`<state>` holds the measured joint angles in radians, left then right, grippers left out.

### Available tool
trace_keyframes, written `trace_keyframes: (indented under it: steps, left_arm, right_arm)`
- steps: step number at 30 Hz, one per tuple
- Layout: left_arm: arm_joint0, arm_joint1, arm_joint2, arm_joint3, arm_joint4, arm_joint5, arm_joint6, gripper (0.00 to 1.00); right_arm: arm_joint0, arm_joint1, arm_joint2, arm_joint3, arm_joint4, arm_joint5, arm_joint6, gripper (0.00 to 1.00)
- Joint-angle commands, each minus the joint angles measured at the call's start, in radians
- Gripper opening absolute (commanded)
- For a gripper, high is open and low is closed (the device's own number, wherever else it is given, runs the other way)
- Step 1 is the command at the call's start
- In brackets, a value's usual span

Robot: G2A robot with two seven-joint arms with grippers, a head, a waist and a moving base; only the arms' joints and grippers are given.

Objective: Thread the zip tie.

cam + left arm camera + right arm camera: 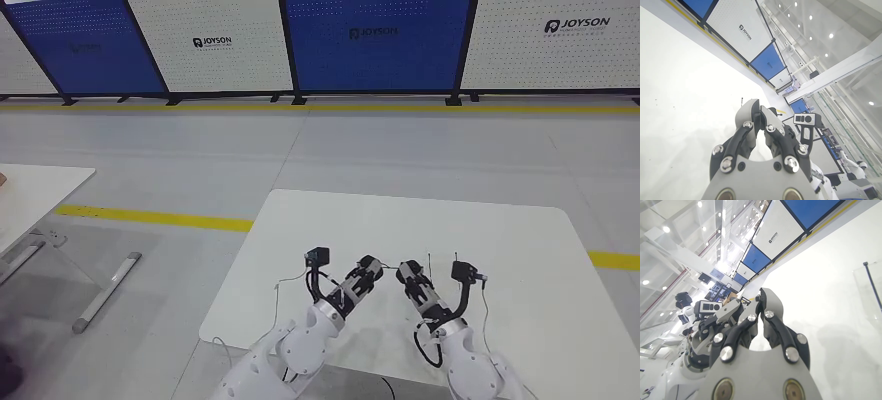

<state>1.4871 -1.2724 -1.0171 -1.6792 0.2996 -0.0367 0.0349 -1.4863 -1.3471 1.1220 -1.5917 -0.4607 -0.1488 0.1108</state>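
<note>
A thin black zip tie (871,281) stands upright on the white table (500,240), its head at the top, and seems to sit in a clear holder (861,291). In the top view the zip tie (430,262) is a fine line just right of my right gripper (406,268). A second fine line (456,257) stands a little farther right. My left gripper (368,264) is close beside the right one. The left gripper (760,107) is shut, with another thin zip tie at its fingertips, running across to the right gripper. The right gripper (759,297) is shut too.
Both arms sit near the table's front edge, with bare white tabletop (420,215) beyond them. Another white table (40,190) stands at the far left across a floor gap. Blue and white panels (375,45) line the back.
</note>
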Motion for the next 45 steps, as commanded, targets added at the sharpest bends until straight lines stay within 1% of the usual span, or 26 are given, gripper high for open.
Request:
trace_keyframes:
  steps: [1, 6, 7, 8, 9, 15, 18, 20, 23, 24, 30, 32, 33, 41, 45]
  left_arm:
    - [-0.001, -0.001, 0.001, 0.001, -0.001, 0.0, 0.001, 0.0]
    - [0.0, -0.002, 0.001, 0.005, 0.0, 0.006, 0.004, 0.0]
    - [-0.001, -0.002, 0.002, 0.006, 0.002, 0.007, 0.004, 0.02]
    - [0.0, -0.002, 0.002, 0.006, 0.003, 0.008, 0.004, 0.07]
    - [0.0, -0.002, 0.003, 0.006, 0.003, 0.009, 0.004, 0.15]
    - [0.0, -0.003, 0.007, 0.008, 0.009, 0.011, -0.002, 0.23]
    - [0.0, -0.003, 0.008, 0.009, 0.012, 0.013, -0.004, 0.2]
    - [0.0, -0.003, 0.008, 0.009, 0.013, 0.014, -0.005, 0.14]
    - [0.0, -0.004, 0.009, 0.009, 0.014, 0.014, -0.007, 0.09]
    - [0.001, -0.004, 0.009, 0.01, 0.015, 0.015, -0.008, 0.05]
    - [-0.001, -0.004, 0.01, 0.011, 0.016, 0.023, -0.016, 0.05]
    - [-0.001, -0.004, 0.01, 0.011, 0.014, 0.023, -0.017, 0.0]
    - [-0.001, -0.004, 0.009, 0.011, 0.013, 0.022, -0.018, 0.0]
    - [0.004, -0.002, 0.001, 0.011, 0.009, 0.004, -0.038, 0.0]
    - [0.005, -0.001, 0.0, 0.01, 0.01, -0.004, -0.044, 0.0]
  right_arm:
    - [0.0, 0.0, 0.0, 0.0, -0.002, 0.0, 0.0, 0.0]
    - [-0.002, 0.0, 0.0, -0.001, -0.014, 0.009, -0.011, 0.0]
    - [-0.002, 0.0, 0.0, -0.001, -0.016, 0.01, -0.013, 0.0]
    - [-0.003, 0.0, 0.0, -0.001, -0.019, 0.013, -0.017, 0.0]
    - [-0.003, 0.0, -0.001, -0.001, -0.021, 0.014, -0.02, 0.0]
    - [-0.006, -0.001, -0.003, 0.0, -0.032, 0.018, -0.029, 0.0]
    - [-0.006, -0.001, -0.004, 0.001, -0.035, 0.018, -0.032, 0.0]
    - [-0.007, -0.001, -0.005, 0.001, -0.038, 0.017, -0.033, 0.0]
    - [-0.008, -0.001, -0.007, 0.0, -0.044, 0.016, -0.036, 0.0]
    - [-0.008, -0.001, -0.008, 0.0, -0.044, 0.016, -0.036, 0.0]
    - [-0.01, -0.002, -0.01, -0.004, -0.048, 0.015, -0.041, 0.0]
    - [-0.011, -0.002, -0.011, -0.005, -0.05, 0.015, -0.042, 0.0]
    - [-0.011, -0.002, -0.012, -0.005, -0.051, 0.016, -0.043, 0.0]
    - [-0.012, -0.003, -0.019, -0.006, -0.062, 0.015, -0.044, 0.0]
    - [-0.007, -0.004, -0.023, 0.001, -0.054, 0.013, -0.028, 0.0]
